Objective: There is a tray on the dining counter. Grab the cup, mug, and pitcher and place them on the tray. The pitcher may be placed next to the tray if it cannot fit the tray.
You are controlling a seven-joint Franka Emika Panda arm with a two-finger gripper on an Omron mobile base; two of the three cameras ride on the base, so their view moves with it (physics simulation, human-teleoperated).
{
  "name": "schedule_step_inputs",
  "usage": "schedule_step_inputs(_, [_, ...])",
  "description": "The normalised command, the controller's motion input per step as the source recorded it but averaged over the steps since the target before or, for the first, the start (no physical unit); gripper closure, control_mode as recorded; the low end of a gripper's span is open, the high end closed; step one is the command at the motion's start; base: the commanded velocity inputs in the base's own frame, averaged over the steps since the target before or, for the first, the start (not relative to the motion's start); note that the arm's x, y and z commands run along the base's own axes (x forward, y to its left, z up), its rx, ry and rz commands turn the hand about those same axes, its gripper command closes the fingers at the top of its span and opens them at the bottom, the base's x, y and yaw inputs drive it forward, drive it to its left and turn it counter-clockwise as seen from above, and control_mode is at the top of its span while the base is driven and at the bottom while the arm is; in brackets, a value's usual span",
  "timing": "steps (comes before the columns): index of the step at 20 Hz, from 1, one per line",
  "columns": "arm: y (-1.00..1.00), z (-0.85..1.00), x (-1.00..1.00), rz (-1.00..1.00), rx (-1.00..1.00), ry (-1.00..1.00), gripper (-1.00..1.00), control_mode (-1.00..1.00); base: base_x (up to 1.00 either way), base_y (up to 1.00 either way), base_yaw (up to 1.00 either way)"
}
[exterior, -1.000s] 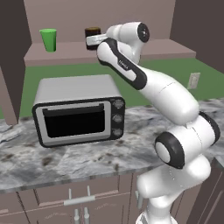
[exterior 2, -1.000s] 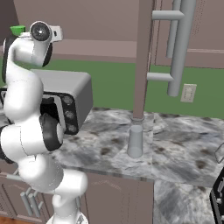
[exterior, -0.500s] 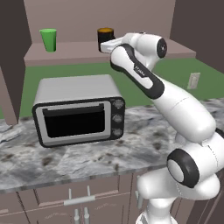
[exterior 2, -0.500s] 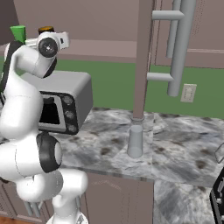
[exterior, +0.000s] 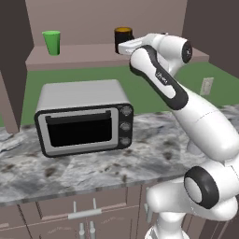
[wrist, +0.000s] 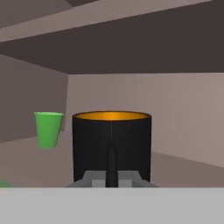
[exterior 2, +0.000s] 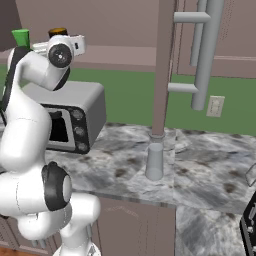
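In the hand view the gripper (wrist: 111,177) points straight at the mug (wrist: 111,146), whose black wall rises directly ahead of the finger tips with its orange inside showing along the rim. The fingers (wrist: 111,164) stand apart on either side of the mug's handle, a single dark sliver at the middle of the mug's near face; whether they touch the mug or stop just short cannot be told. The cup (wrist: 48,129) stands upright on the same shelf (wrist: 183,164), off to the left of the fingers and a little farther back, well apart from the mug.

From the left base view the arm reaches up to that shelf, its hand level with the mug (exterior: 123,39), which stands just beyond the gripper's end; the cup (exterior: 52,42) lies far along the shelf to the left. Below the hand sits a toaster oven (exterior: 84,116) on a marbled counter (exterior: 93,170). In the right base view the pitcher (exterior 2: 154,161) stands upright on that counter, low and well to the right of the hand.
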Motion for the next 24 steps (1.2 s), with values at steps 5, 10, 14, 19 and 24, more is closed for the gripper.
schedule_step_inputs(5, [-0.36, 0.12, -0.48, -0.12, 0.0, 0.0, 1.0, -1.0, 0.0, 0.0, 0.0])
schedule_step_inputs(10, [-0.24, 0.02, -0.58, -0.2, 0.0, 0.01, 1.0, -1.0, 0.0, 0.0, 0.0])
schedule_step_inputs(14, [-0.22, 0.06, -0.55, -0.21, 0.0, 0.01, 1.0, -1.0, 0.0, 0.0, 0.0])
schedule_step_inputs(19, [-0.34, 0.18, -0.55, -0.15, 0.0, 0.06, 1.0, -1.0, 0.0, 0.0, 0.0])
schedule_step_inputs(24, [-0.26, 0.25, -0.6, -0.13, 0.0, 0.1, 1.0, -1.0, 0.0, 0.0, 0.0])
